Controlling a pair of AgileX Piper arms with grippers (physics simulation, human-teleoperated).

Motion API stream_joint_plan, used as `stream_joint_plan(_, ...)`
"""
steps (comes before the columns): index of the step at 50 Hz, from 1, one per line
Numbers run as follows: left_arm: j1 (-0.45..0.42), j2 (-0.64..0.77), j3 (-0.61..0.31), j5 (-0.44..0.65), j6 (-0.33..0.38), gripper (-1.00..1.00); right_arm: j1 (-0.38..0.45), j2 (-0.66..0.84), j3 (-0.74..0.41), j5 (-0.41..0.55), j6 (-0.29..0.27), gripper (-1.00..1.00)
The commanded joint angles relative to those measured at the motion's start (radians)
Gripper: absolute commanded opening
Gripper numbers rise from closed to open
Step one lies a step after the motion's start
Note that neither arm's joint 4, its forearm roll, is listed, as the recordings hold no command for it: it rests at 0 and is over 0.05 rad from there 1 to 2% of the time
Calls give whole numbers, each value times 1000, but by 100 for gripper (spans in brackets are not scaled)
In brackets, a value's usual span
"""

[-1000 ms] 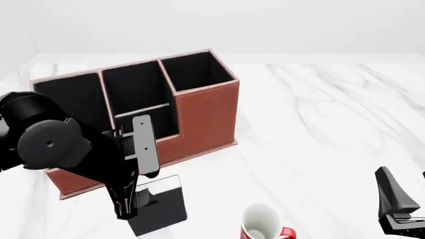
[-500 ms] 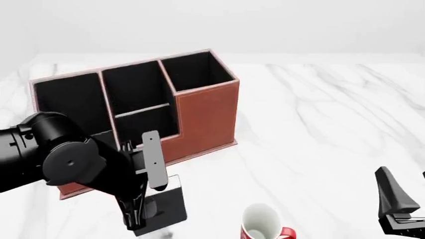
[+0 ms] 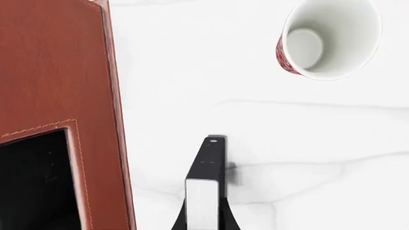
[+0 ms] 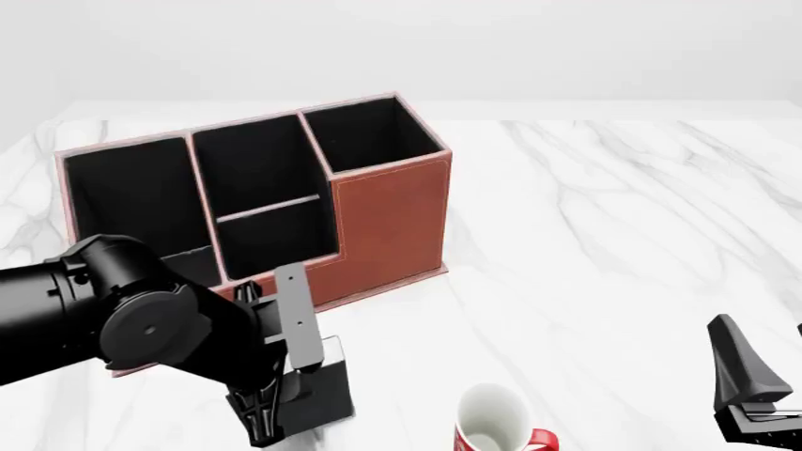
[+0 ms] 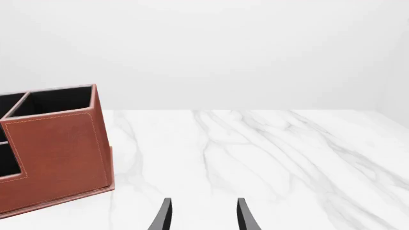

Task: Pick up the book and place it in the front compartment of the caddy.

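Where the left arm reaches down at the near left of the desk (image 4: 602,235), its left claw (image 4: 269,423) is low over the book (image 4: 319,390), just in front of the caddy (image 4: 389,216). In the left wrist view the book (image 3: 206,179) is seen edge-on, its pale page edge facing the camera, with the claw's dark fingers (image 3: 179,221) flaring out on either side of it at the frame's edge. The fingers look pressed against the book's two faces, so the claw appears to be pinching the book, though the contact itself sits at the edge of the picture. Whether the book is lifted or resting on the desk I cannot tell.

The caddy stands upright on the desk, black inside with pale stitched rims. The front compartment (image 4: 278,240) is the small middle cell behind the stepped front wall, and it holds nothing visible. The book is outside the caddy, near its front wall but apart from it.

A mug (image 4: 495,423), red outside and white inside, stands upright on the desk to the right of the book, well apart from the caddy.

The right claw (image 5: 201,215) hangs over bare desk at the near right, its two fingers spread apart with nothing between them.
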Motion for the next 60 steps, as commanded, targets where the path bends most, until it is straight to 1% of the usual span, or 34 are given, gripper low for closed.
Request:
stream_joint_plan(1,3,28,20,-19,17,-100,0,-3,1,2,0,100)
stream_joint_plan(7,25,16,-2,15,48,-100,0,-5,1,3,0,100)
stream_joint_plan(14,51,-23,-73,103,104,-100,0,-5,2,3,0,100)
stream_joint_plan(16,49,-28,-81,115,109,-100,0,-5,2,3,0,100)
stream_joint_plan(17,66,-40,-102,138,139,-100,0,-5,2,3,0,100)
stream_joint_plan(18,66,-40,-102,138,139,-100,0,-5,2,3,0,100)
stream_joint_plan(21,70,-48,-146,183,151,-100,0,-5,2,3,0,100)
stream_joint_plan(22,92,-53,-157,195,179,-100,0,-5,2,3,0,100)
stream_joint_plan(23,83,-55,-175,213,170,-100,0,-5,2,3,0,100)
stream_joint_plan(24,91,-56,-197,233,178,-100,0,-5,2,3,0,100)
stream_joint_plan(25,91,-56,-198,233,178,-100,0,-5,2,3,0,100)
stream_joint_plan(26,103,-60,-204,242,197,-100,0,-5,2,3,0,100)
stream_joint_plan(29,103,-60,-204,242,197,-100,0,-5,2,3,0,100)
stream_joint_plan(30,116,-63,-267,299,219,-100,0,-5,2,3,0,100)
stream_joint_plan(31,115,-61,-296,321,218,-100,0,-5,2,4,0,100)
stream_joint_plan(32,127,-63,-308,331,236,-100,0,-5,2,4,0,100)
stream_joint_plan(33,130,-59,-332,352,240,-100,0,-5,2,4,0,100)
stream_joint_plan(34,113,-56,-357,372,227,-100,0,-5,2,4,0,100)
stream_joint_plan(35,121,-55,-373,384,239,-100,0,-5,2,4,0,100)
stream_joint_plan(36,179,-62,-378,389,298,-100,0,-5,2,4,0,100)
stream_joint_plan(38,151,-52,-425,424,277,-100,0,-6,2,4,0,100)
stream_joint_plan(39,151,-52,-425,424,277,-100,0,-5,1,4,0,100)
stream_joint_plan(41,182,-53,-455,446,316,-100,0,-5,1,4,0,100)
stream_joint_plan(42,177,-47,-478,463,309,-100,0,-5,1,4,0,100)
stream_joint_plan(43,201,-50,-495,474,339,-100,0,-5,1,4,0,100)
stream_joint_plan(44,194,-42,-516,489,331,-100,0,-5,1,4,0,100)
stream_joint_plan(45,194,-42,-517,489,331,-100,0,-5,1,4,0,100)
stream_joint_plan(46,217,-39,-537,497,358,-100,0,-4,1,3,0,100)
stream_joint_plan(48,215,-28,-556,497,358,-100,0,-4,1,2,0,100)
stream_joint_plan(49,234,-29,-562,498,377,-100,0,-3,1,2,0,100)
stream_joint_plan(54,247,-11,-599,498,389,-100,1,-2,1,1,0,100)
stream_joint_plan(59,293,-4,-622,498,435,-100,1,-1,1,0,0,100)
stream_joint_plan(60,292,3,-632,498,432,-100,0,-1,1,0,0,100)
